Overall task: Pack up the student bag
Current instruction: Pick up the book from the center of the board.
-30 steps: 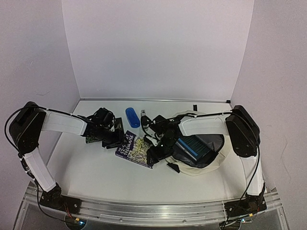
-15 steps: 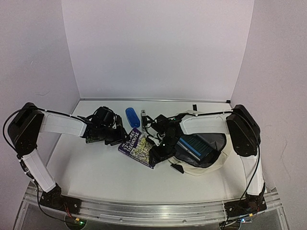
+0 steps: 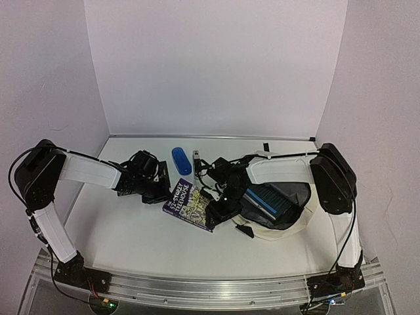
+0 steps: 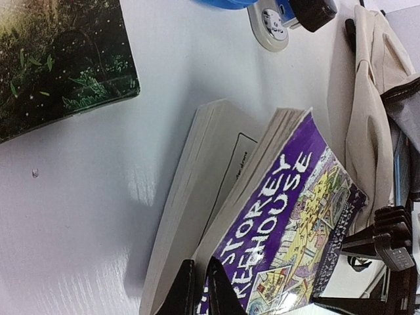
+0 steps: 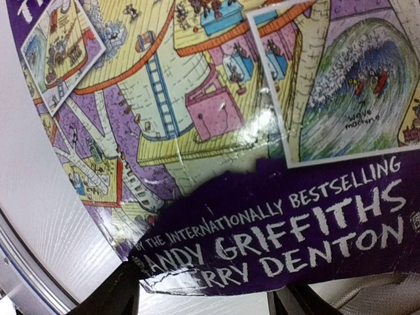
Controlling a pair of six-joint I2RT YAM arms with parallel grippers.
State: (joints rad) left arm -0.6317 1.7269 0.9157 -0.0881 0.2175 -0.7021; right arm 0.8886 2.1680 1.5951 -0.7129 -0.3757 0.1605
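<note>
The student bag lies open at the right, cream outside with dark lining, and a blue book sits inside it. A purple paperback lies left of the bag's mouth, between my two grippers. My left gripper is shut on the near corner of its front cover, which is lifted off the pages below. In the top view the left gripper is at the book's left end. My right gripper stands open at the book's other end, the cover's torn edge lying across its fingers.
A dark green book lies beside the paperback, under the left arm. A blue object and a small dark item sit behind the books. A black strap tab trails from the bag. White walls close in the back and sides.
My left gripper stayed beside the paperback and closed on its cover. The book shifted slightly and its left end lifted. The right gripper stayed in place, still open.
</note>
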